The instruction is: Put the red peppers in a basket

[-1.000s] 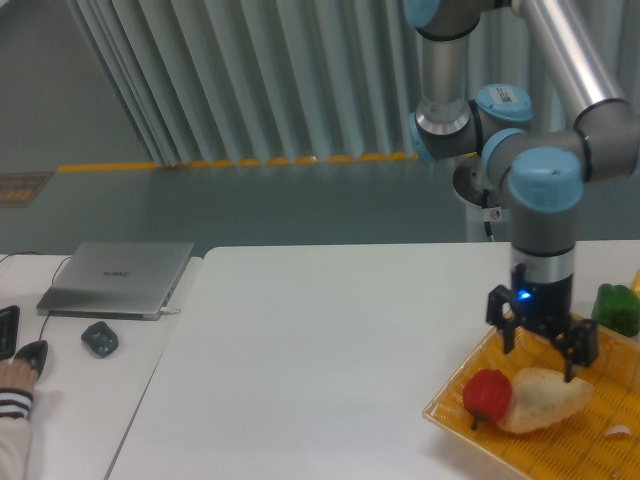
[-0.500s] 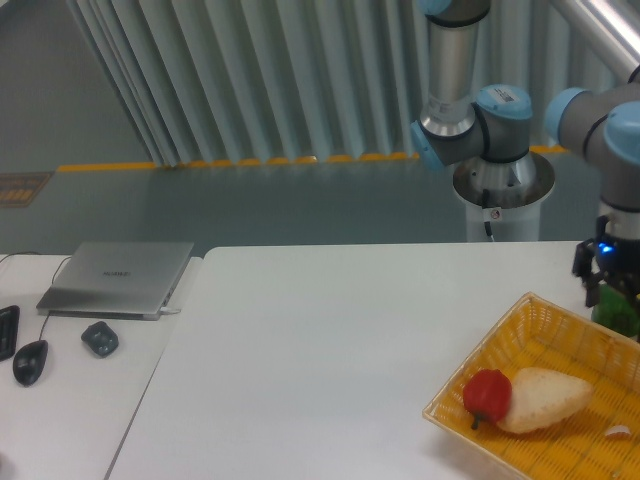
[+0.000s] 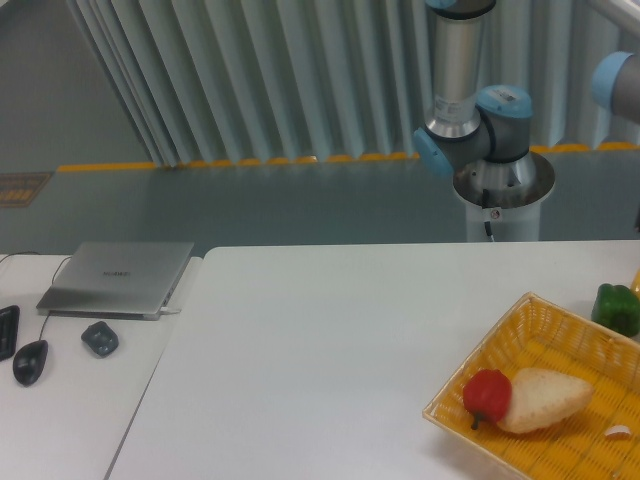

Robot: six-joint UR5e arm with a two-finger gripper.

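In the fixed camera view, the red pepper [image 3: 487,395] lies inside the yellow-orange basket [image 3: 548,325], near the basket's left corner, with its short dark stem pointing down toward the near-left rim. It touches the blunt end of a beige wedge [image 3: 545,399] that lies beside it on the woven floor. A small pale scrap [image 3: 620,433] sits farther right in the basket, close to the picture's edge. The basket rests at the right of the white surface [image 3: 320,350] and runs out of frame on the right and bottom.

A green pepper [image 3: 617,308] stands on the surface just behind the basket's far rim, at the right edge.

Of the arm [image 3: 470,90], only the upright column, a blue-capped joint and the round base show, behind the surface; another joint peeks in at the top right. The gripper is out of frame, so its opening cannot be seen.

On a separate side desk at left sit a closed laptop [image 3: 118,277], a small dark object [image 3: 100,338] and a mouse [image 3: 31,361].
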